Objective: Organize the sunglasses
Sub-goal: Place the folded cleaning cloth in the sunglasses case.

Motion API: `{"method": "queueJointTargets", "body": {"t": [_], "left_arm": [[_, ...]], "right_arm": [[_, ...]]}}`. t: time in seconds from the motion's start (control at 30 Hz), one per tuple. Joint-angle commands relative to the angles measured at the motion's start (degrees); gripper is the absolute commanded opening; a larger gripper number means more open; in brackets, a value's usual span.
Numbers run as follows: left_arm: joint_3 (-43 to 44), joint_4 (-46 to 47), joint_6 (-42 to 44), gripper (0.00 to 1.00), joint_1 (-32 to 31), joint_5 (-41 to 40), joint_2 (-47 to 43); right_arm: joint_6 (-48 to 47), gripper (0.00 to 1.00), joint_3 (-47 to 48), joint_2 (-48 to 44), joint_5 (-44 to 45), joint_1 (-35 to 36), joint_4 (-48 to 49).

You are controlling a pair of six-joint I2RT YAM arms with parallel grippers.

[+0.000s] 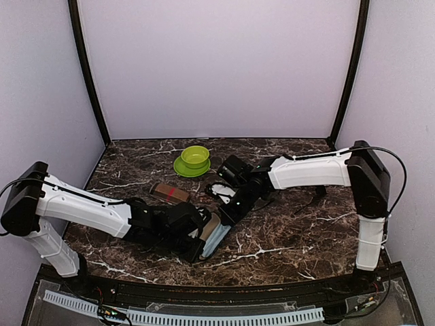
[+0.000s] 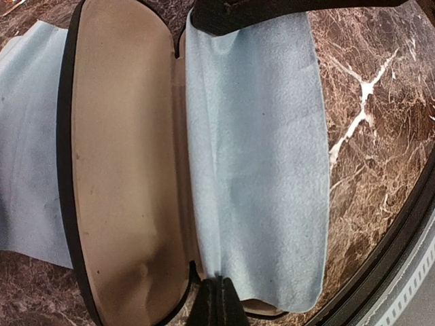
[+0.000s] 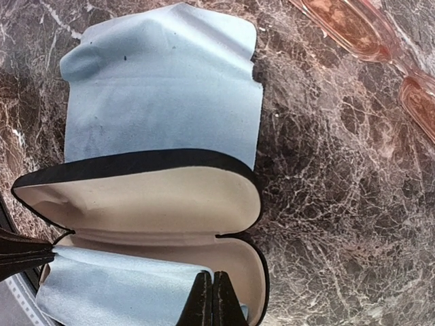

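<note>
An open black case (image 2: 129, 170) with a beige lining lies at the table's middle (image 1: 212, 234). A light-blue cloth (image 2: 258, 149) is draped over one half of it. My left gripper (image 2: 219, 299) is shut on one end of that cloth. My right gripper (image 3: 212, 299) is shut on the opposite end (image 3: 115, 285), inside the case (image 3: 149, 197). A second blue cloth (image 3: 163, 88) lies under the lid. Sunglasses with reddish-brown lenses (image 3: 350, 26) lie on the table beyond the case, near my right wrist (image 1: 219, 192).
A brown striped case (image 1: 170, 193) lies left of centre, on the dark marble table (image 1: 306, 231). Behind it, a green bowl (image 1: 194, 157) stands on a green plate. The table's raised front edge (image 2: 408, 238) runs close to the open case.
</note>
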Motion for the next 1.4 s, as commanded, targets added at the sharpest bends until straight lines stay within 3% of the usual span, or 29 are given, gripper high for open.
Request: {"method": "queueJointTargets", "body": {"t": [0.0,1.37], "left_arm": [[-0.74,-0.78,0.78,0.0,-0.35,0.99,0.59],[-0.47,-1.84,1.02,0.0,-0.55,1.87,0.18]], "right_arm": [[-0.55,0.0,1.78,0.53,2.25,0.17,-0.52],[-2.79,0.0,4.61,4.06,2.88,0.34,-2.07]]}}
